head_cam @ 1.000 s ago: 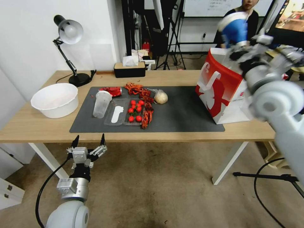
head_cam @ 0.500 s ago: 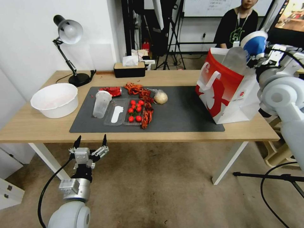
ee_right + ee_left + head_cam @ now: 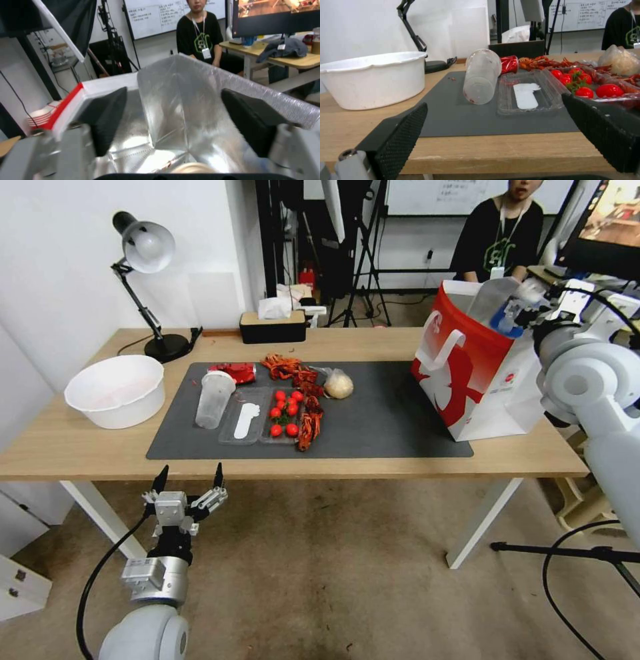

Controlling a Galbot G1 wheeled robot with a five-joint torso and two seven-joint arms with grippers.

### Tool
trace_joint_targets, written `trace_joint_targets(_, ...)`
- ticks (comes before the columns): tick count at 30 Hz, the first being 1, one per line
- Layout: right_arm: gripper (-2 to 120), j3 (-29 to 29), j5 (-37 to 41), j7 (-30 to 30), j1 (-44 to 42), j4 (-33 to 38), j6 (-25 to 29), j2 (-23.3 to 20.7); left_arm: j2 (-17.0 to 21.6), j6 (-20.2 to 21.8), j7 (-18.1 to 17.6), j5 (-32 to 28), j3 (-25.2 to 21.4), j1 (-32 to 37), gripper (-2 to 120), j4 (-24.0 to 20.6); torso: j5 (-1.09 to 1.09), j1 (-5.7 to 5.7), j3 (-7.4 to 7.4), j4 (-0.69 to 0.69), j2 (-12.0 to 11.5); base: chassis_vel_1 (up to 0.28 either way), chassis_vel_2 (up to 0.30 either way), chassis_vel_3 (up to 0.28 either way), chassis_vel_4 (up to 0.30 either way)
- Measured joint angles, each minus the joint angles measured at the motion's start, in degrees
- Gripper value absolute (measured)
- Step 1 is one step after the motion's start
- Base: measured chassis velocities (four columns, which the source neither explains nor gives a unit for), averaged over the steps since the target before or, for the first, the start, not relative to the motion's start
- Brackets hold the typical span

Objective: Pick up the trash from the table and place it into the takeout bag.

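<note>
Head view: the right claw (image 3: 527, 310) hangs over the takeout bag's (image 3: 467, 373) open mouth, the blue paper cup (image 3: 501, 321) dropping inside. The left claw (image 3: 190, 483) waits wide in front of the desk (image 3: 80, 447).

Left wrist view: the clear plastic cup (image 3: 481, 76) lies on the mat.

Right wrist view: right claw fingers (image 3: 106, 120) are spread, empty, above the foil lining.

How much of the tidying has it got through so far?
The blue paper cup is at the takeout bag mouth, under the open right claw. Left on the table: clear plastic cup, crushed red can, wrapped beige lump. The left claw hangs open in front of the table edge.
</note>
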Motion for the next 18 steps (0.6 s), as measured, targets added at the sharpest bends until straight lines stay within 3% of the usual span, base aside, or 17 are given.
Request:
trace_joint_targets(5,96,0.86,0.21,-4.25,0.51,0.77,4.64,-0.39,0.04,0.00,0.02,0.01,0.02,-0.09,100,0.08,0.00,0.00,0.00,0.01,0.00,0.000,0.000,0.000,0.000)
trace_joint_targets(10,100,1.70,1.36,-11.59,0.76,2.77,10.78,-1.12,0.06,0.00,0.02,0.00,0.03,-0.11,100,0.18,0.00,0.00,0.00,0.01,0.00,0.000,0.000,0.000,0.000)
trace_joint_targets(13,100,2.72,1.92,-19.93,-1.51,6.17,15.53,-2.11,0.04,0.00,0.02,0.00,0.03,-0.12,100,0.20,-0.01,0.00,0.00,0.01,0.00,0.000,0.000,0.000,0.000)
trace_joint_targets(14,100,2.72,1.92,-19.93,-1.51,6.17,15.53,-2.11,0.04,0.00,0.02,0.00,0.03,-0.12,100,0.20,-0.01,0.00,0.00,0.01,0.00,0.000,0.000,0.000,0.000)
trace_joint_targets(16,100,4.18,1.26,-26.99,-5.33,9.01,18.49,-2.73,0.07,-0.01,0.02,-0.01,0.01,-0.14,100,0.21,-0.02,0.00,0.00,0.01,0.00,0.000,0.000,0.000,0.000)
trace_joint_targets(17,100,5.82,-0.33,-33.79,-10.75,12.34,21.62,-3.14,0.15,-0.01,0.02,-0.08,-0.04,-0.14,100,0.21,0.02,0.00,0.00,0.00,0.00,0.000,0.000,0.000,0.000)
trace_joint_targets(18,100,5.82,-0.33,-33.79,-10.75,12.34,21.62,-3.14,0.15,-0.01,0.02,-0.08,-0.04,-0.14,100,0.21,0.02,0.00,0.00,0.00,0.00,0.000,0.000,0.000,0.000)
